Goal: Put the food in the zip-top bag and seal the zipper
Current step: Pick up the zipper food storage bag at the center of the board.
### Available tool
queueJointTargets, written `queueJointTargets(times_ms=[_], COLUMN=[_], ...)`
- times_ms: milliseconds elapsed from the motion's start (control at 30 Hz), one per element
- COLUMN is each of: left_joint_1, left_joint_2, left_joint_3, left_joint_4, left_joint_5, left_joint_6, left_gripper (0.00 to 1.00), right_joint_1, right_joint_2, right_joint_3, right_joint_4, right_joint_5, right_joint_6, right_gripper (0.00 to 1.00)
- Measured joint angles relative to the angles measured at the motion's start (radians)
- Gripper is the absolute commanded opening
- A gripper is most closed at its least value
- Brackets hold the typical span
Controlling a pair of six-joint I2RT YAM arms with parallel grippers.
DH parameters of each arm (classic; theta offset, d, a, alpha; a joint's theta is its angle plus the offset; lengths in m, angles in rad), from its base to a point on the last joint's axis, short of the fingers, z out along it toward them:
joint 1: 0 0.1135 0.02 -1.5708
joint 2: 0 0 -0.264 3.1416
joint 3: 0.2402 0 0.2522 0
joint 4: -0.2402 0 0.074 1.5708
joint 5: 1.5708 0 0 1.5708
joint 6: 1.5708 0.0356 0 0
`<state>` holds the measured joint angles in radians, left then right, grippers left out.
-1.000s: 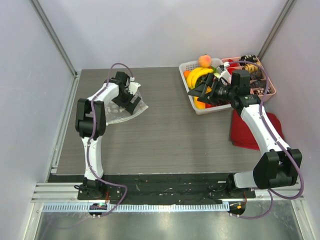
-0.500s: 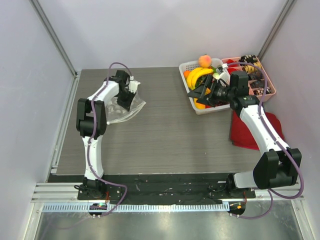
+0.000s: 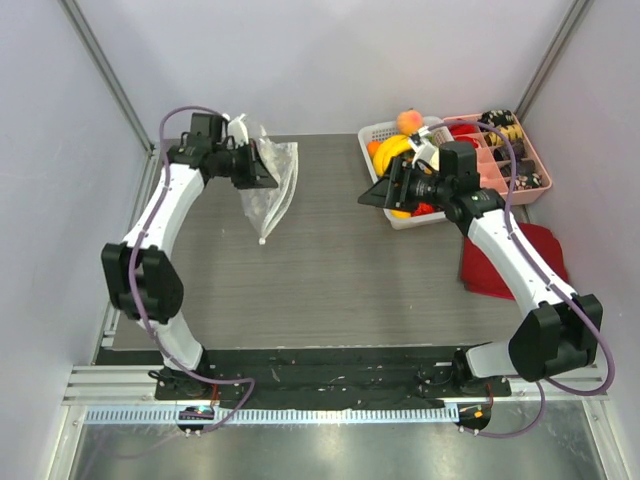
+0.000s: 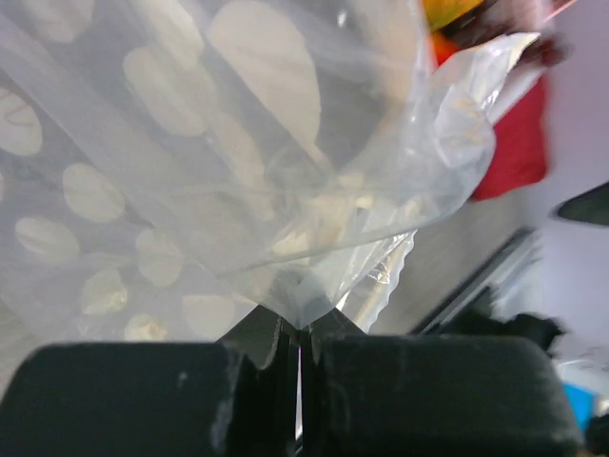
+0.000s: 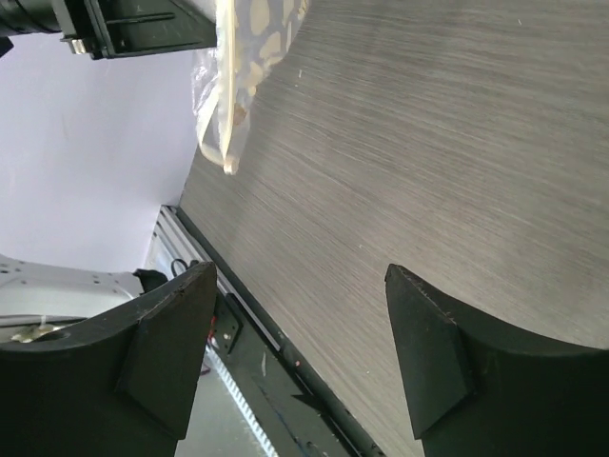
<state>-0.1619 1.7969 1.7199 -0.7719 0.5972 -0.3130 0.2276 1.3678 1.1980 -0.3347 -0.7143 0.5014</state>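
Observation:
The clear zip-top bag (image 3: 272, 190) with white dots hangs in the air over the back left of the table. My left gripper (image 3: 256, 166) is shut on an edge of it. In the left wrist view the crinkly bag (image 4: 238, 181) fills the frame and its pinched fold runs between my left gripper's (image 4: 300, 333) closed jaws. I cannot make out the zipper. The food lies in the white basket (image 3: 372, 130): a pink peach (image 3: 408, 122), a yellow banana (image 3: 393, 150), an orange piece (image 3: 373, 148). My right gripper (image 3: 372, 192) (image 5: 297, 276) is open and empty, just left of the basket, above bare table.
A pink compartment tray (image 3: 535, 168) stands beside the basket at the back right. A red cloth (image 3: 545, 250) lies at the right edge. From the right wrist view the hanging bag (image 5: 249, 57) shows far off, over the grey tabletop (image 5: 428, 143).
My left gripper shut on the bag and lifted it off the table, up and toward the back. My right gripper drew slightly left, jaws a little narrower.

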Motion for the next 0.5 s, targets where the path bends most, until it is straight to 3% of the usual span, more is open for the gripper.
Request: queueJointTargets(times_ms=[300,500], left_joint_1=[0.014,0.014], left_joint_2=[-0.271,-0.390], left_joint_3=[-0.473,-0.625], left_joint_4=[0.427,0.658], left_joint_5=[0.104,0.119], left_joint_6=[-0.560,-0.817], left_gripper=[0.00,0.00], right_joint_1=[0.160,0.270], right_joint_2=[0.009,0.097], right_joint_3=[0.101,0.132], right_joint_4=[0.045,0.116], right_joint_5=[0.055,0.061], right_joint_6=[-0.032,-0.009], right_gripper=[0.66,0.66])
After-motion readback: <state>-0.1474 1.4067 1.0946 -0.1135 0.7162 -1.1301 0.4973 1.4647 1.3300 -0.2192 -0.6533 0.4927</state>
